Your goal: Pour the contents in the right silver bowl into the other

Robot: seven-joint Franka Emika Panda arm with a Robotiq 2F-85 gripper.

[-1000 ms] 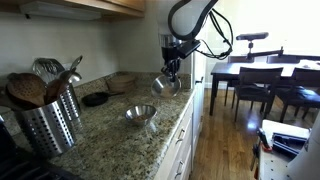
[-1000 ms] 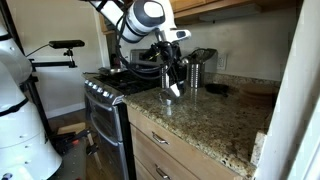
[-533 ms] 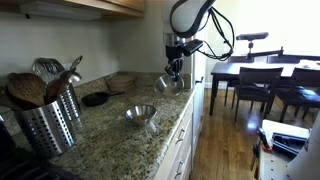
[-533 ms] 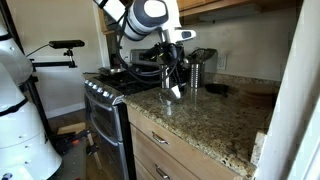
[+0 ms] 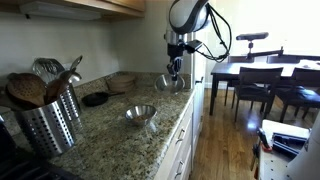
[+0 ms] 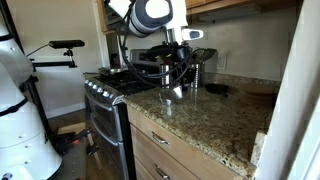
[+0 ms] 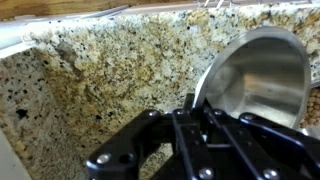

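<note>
- Gripper fingers are pressed together, pinching the rim of the lifted silver bowl.
- The bowl hangs beside the fingertips, tipped, its mouth facing back toward the wrist.
- The second silver bowl sits upright on the counter, well apart from the fingers.

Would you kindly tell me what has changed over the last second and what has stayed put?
The hand, shut on the rim of the held silver metal bowl, carried it slightly sideways above the speckled granite counter, and the grip was kept. The second silver metal bowl on the counter and the perforated steel utensil holder stayed put.
</note>
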